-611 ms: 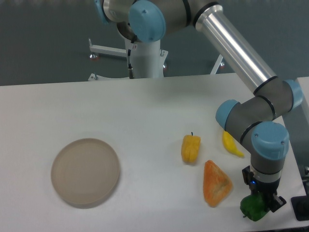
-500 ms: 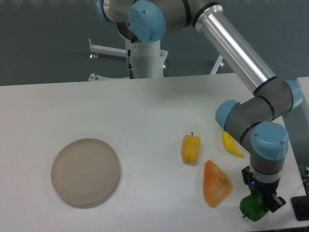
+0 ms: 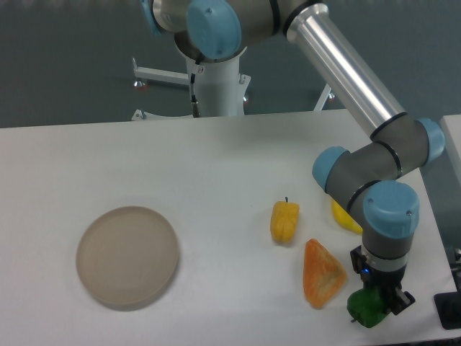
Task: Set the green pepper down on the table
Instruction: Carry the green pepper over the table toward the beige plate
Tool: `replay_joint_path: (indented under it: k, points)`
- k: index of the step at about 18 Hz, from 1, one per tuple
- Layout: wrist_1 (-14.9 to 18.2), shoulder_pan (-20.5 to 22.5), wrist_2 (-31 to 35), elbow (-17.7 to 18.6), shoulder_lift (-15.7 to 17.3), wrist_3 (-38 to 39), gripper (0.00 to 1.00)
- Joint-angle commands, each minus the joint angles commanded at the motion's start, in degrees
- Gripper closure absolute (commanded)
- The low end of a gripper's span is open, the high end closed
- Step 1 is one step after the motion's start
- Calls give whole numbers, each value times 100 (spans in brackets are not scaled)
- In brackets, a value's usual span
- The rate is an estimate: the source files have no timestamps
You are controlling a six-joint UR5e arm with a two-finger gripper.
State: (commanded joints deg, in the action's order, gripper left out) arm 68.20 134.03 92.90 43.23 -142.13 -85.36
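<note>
My hand [image 3: 376, 306] is clamped on the green pepper [image 3: 366, 310] directly beneath it, well above the bench [image 3: 216, 166] at lower right.

single fixed camera, front, high, overlooking table [image 3: 180, 158].

I've carried the green pepper [image 3: 367, 308] a little leftward in my gripper [image 3: 376, 303], nearer the orange wedge [image 3: 323, 273]; held well clear of the table.
</note>
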Motion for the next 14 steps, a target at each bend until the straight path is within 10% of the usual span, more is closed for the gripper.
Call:
replay_joint_path:
  k: [8, 14]
  points:
    - [9, -790, 0, 1098, 923, 2063, 65]
    - [-376, -1318, -9, 1635, 985, 3753, 65]
